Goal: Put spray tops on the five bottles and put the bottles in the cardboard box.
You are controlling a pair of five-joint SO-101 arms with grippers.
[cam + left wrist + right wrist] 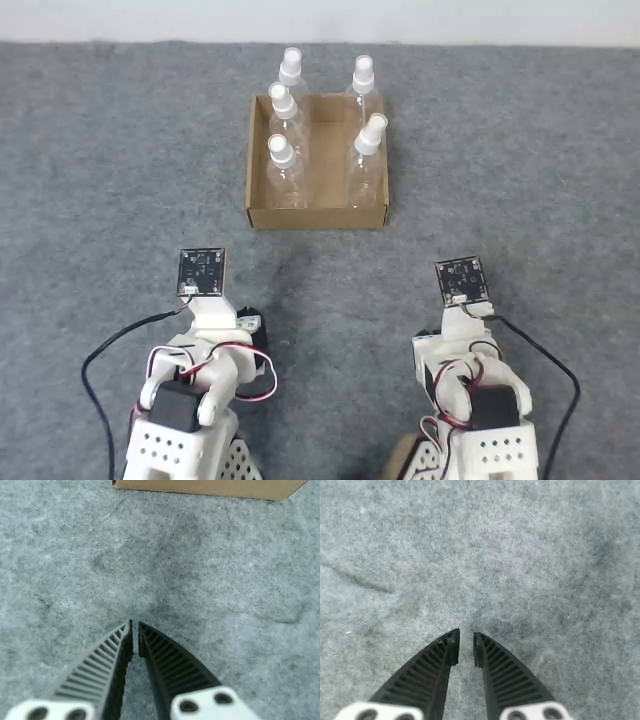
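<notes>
All five bottles (286, 180) are standing upright in the cardboard box (318, 215), every one with a white spray top (281, 150) on it! Three stand in a row down the side of the box towards the left arm (195, 390). Two stand down the side towards the right arm (475, 400), and the one nearer to that arm leans a touch. The box sits well ahead of both arms, roughly midway between their lines. From the left gripper (135, 626) its near wall (200, 487) lies out in front and off towards the partner arm.

And the left gripper? Pressed together, just a hairline between the ribbed black fingers (107, 660), nothing in them, tips low over the grey felt table (120, 150). The right gripper (465, 636) is all but closed too, with a narrow slit at the tips. It pinches nothing, and bare felt lies beneath and ahead of it.

Both arms sit tucked back at the near edge, well apart from the box. Each carries a small camera board (201, 272) at the wrist, and a black cable (95, 365) loops out on each arm's outer side.
</notes>
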